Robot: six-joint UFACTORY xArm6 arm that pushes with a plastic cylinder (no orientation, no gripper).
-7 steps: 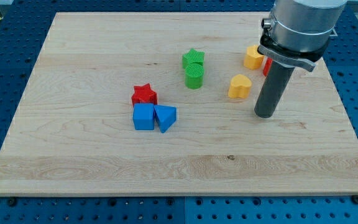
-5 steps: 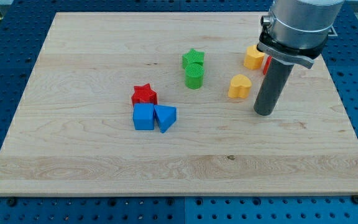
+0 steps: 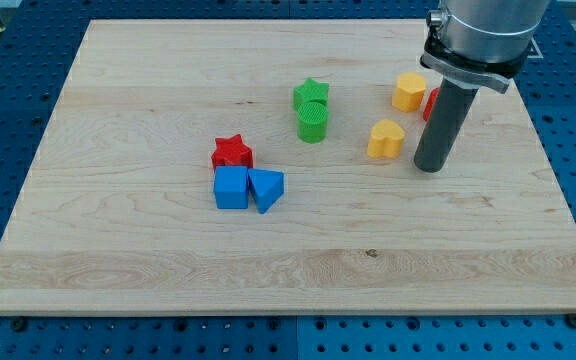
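My tip (image 3: pixel 428 166) rests on the wooden tabletop (image 3: pixel 168 270), at the lower end of the straight dark rod that hangs from the grey cylindrical arm body at the view's top right. There is no gripper on this arm, so nothing is clenched or grasped; the rod simply stands upright on the board.

Taking my tip as the landmark: the nearest block is the yellow heart-shaped block (image 3: pixel 386 139), just to its left and slightly toward the view's top, close by but with a narrow strip of wood showing between them, so they are apart. Farther toward the view's top and a little left of my tip sits a second yellow block (image 3: pixel 408 91), roughly hexagonal. A red block (image 3: pixel 429 103) lies toward the view's top from my tip, mostly hidden behind the rod, so its shape cannot be made out.

Well to the left of my tip, and a little toward the view's top, the green star (image 3: pixel 311 94) and the green cylinder (image 3: pixel 312 122) stand touching, the cylinder on the side nearer the view's bottom.

Far to the left of my tip and slightly toward the view's bottom is a tight cluster: the red star (image 3: pixel 232 153), with the blue cube (image 3: pixel 231 187) touching it from below and the blue triangular block (image 3: pixel 266 189) pressed against the cube's right side.
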